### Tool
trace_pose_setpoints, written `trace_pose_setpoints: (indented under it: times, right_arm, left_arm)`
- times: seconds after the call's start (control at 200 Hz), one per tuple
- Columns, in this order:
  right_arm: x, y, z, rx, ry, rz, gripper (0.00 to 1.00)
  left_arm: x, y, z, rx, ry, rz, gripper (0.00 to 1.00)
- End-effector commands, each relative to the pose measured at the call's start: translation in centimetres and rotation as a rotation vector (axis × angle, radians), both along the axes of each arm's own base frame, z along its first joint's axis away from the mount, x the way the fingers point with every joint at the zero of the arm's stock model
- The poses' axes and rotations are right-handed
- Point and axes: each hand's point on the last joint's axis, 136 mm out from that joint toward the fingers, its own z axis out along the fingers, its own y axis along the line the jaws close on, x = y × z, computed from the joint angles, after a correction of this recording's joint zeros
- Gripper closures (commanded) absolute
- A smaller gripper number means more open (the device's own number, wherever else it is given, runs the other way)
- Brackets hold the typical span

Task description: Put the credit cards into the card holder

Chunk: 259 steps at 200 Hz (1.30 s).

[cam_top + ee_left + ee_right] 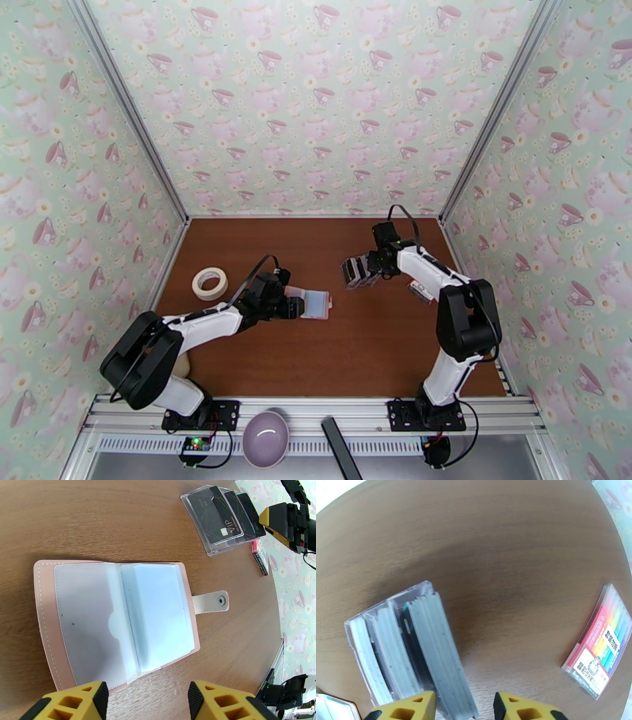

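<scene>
Brown wooden counter (355,347), teacup-patterned walls (316,103) on three sides. Left claw (146,693) released at the open card holder (118,618); right claw (464,699) released near the credit cards (410,649).

Pink card holder (47,614) with pale blue pockets (158,610), black credit cards (221,515), brown wood-grain table (98,519), mint teacup-patterned walls (316,95).

Bare bench (355,347) lies open on the near side of the holder (317,303) and the cards (359,271), with a narrow strip between them, the tape roll (209,283) off left, the marker pack (421,292) off right, and walls (316,118) closing three sides.
</scene>
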Motion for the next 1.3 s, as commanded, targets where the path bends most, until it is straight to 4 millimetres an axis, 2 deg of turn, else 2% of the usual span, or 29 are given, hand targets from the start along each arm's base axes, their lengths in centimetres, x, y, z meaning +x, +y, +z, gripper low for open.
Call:
trace_pose_setpoints:
  times: [0.0, 0.11, 0.205, 0.285, 0.471, 0.666, 0.776, 0.856, 1.042, 1.292]
  right_arm:
    - [0.3, 0.2, 1.8, -0.017, -0.033, 0.016, 0.55]
    - [0.3, 0.2, 1.2, -0.012, -0.014, 0.012, 0.54]
    - [0.2, 0.7, 0.5, 0.025, -0.005, 0.009, 0.45]
    - [0.2, 0.8, 0.1, 0.061, 0.0, 0.006, 0.41]
    - [0.4, 1.6, -0.9, 0.185, 0.012, 0.003, 0.41]
    - [0.1, 1.5, -2.0, 0.218, 0.025, -0.018, 0.41]
    - [-0.2, 2.2, -2.5, 0.272, 0.03, -0.003, 0.4]
    - [-0.3, 3.1, -2.5, 0.329, 0.019, 0.013, 0.4]
    - [-1.3, 3.6, -2.6, 0.374, 0.028, 0.01, 0.4]
    - [-2.7, 5.3, -1.6, 0.442, 0.025, 0.041, 0.4]
  left_arm:
    - [0.0, -0.2, -0.3, -0.015, 0.014, -0.006, 0.41]
    - [0.0, -0.3, -0.3, -0.014, 0.016, -0.007, 0.41]
    - [0.0, -0.3, -0.3, -0.013, 0.013, -0.009, 0.41]
    - [0.0, -0.2, -0.2, -0.014, 0.012, -0.007, 0.41]
    - [-0.1, -0.2, -0.1, -0.013, 0.013, -0.01, 0.41]
    - [-0.2, -0.1, 0.0, -0.013, 0.009, -0.01, 0.41]
    - [-0.2, -0.1, -0.2, -0.016, 0.011, -0.009, 0.41]
    - [-0.3, -0.1, -0.4, -0.018, 0.014, -0.009, 0.41]
    - [-0.5, 0.0, -0.5, -0.021, 0.015, -0.007, 0.41]
    - [-0.5, -0.1, -0.9, -0.03, 0.02, -0.003, 0.41]
